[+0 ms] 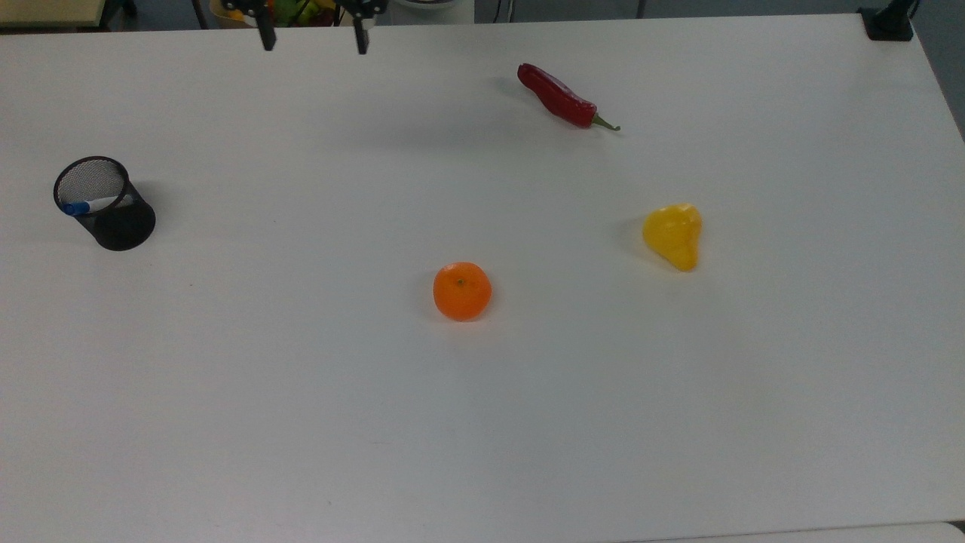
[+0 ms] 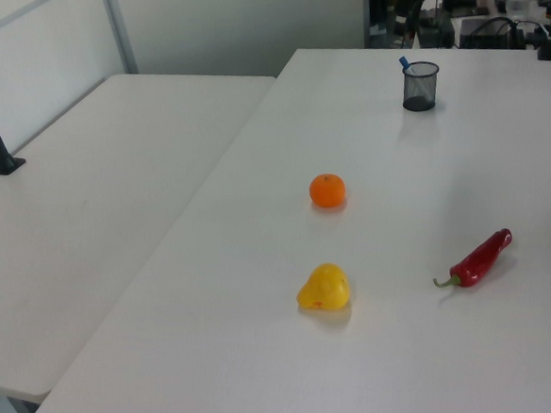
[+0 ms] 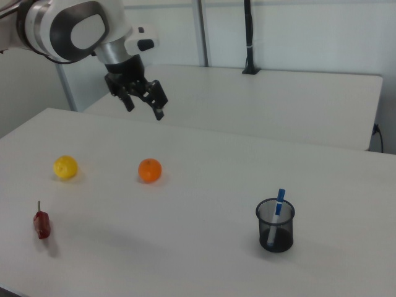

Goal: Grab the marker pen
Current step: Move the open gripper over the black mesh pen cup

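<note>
Slim white marker pen (image 3: pixel 276 213) in round black mesh cup (image 3: pixel 275 226), end effector (image 3: pixel 144 106) spread

No readable text, labels, brands or numbers anywhere. The marker pen (image 3: pixel 276 212) in the mesh cup (image 3: pixel 275 225) carries no print that can be made out.

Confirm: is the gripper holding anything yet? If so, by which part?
Nothing held. The gripper hangs in the air, jaws open and empty. The marker pen stands in the mesh cup, untouched.
</note>
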You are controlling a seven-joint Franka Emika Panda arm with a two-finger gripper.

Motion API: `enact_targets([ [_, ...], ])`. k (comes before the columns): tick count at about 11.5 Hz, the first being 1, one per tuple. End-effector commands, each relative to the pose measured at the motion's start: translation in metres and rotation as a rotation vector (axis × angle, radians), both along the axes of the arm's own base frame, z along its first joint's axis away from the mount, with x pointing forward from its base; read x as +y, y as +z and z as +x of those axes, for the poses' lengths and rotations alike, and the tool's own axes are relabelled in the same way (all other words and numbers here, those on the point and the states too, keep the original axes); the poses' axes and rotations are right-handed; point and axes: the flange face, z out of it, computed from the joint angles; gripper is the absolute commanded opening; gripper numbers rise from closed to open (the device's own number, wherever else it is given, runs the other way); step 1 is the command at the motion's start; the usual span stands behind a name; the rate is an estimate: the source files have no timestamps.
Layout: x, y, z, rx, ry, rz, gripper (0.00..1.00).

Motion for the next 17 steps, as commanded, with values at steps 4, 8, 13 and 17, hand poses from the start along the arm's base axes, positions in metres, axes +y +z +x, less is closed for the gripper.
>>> enact_targets([
  [4,-0.111,-0.009,0.016,-0.2,-0.169,-0.122,1.0],
  [8,-0.161,-0.053,0.03,-0.243,-0.236,-0.181,1.0],
  [13,-0.19,-0.112,0.041,-0.231,-0.248,-0.224,0.97],
  [17,-0.211,-0.156,0.054,-0.253,-0.229,-0.276,0.85],
])
